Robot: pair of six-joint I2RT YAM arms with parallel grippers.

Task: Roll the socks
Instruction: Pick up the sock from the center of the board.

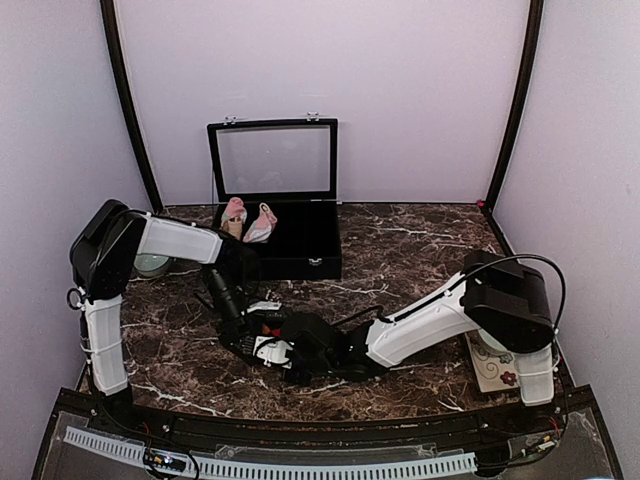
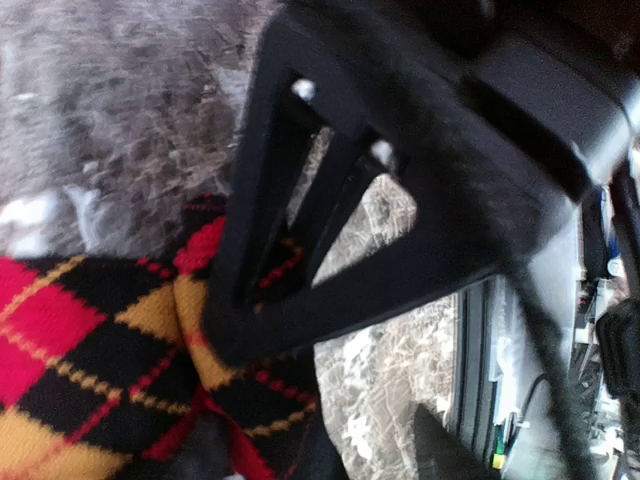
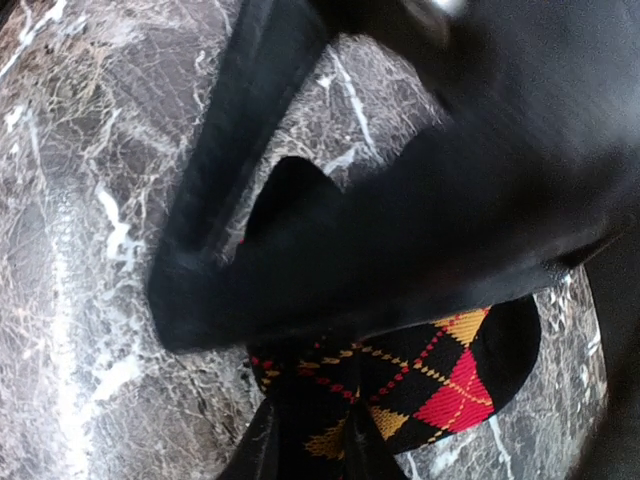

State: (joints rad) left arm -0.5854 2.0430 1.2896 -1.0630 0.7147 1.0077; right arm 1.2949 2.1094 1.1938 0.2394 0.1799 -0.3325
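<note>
The black argyle sock [image 1: 271, 328] with red, orange and yellow diamonds lies bunched on the marble near the front, between both grippers. My right gripper [image 3: 310, 452] has its fingertips pinched together on a fold of this sock [image 3: 450, 380]. My left gripper [image 2: 320, 455] stands open beside the sock [image 2: 90, 340], its fingers apart with marble showing between them. The right gripper's black finger [image 2: 250, 200] presses on the sock's edge. In the top view the left gripper [image 1: 262, 338] and right gripper [image 1: 292, 338] almost touch. Two pink-and-white socks lie in the black case.
The open black case [image 1: 300, 262] stands at the back with its lid upright, and two pink-and-white socks lie inside it. A flowered cloth [image 1: 492, 366] lies under the right arm's base. A small white piece [image 1: 265, 306] lies by the left arm.
</note>
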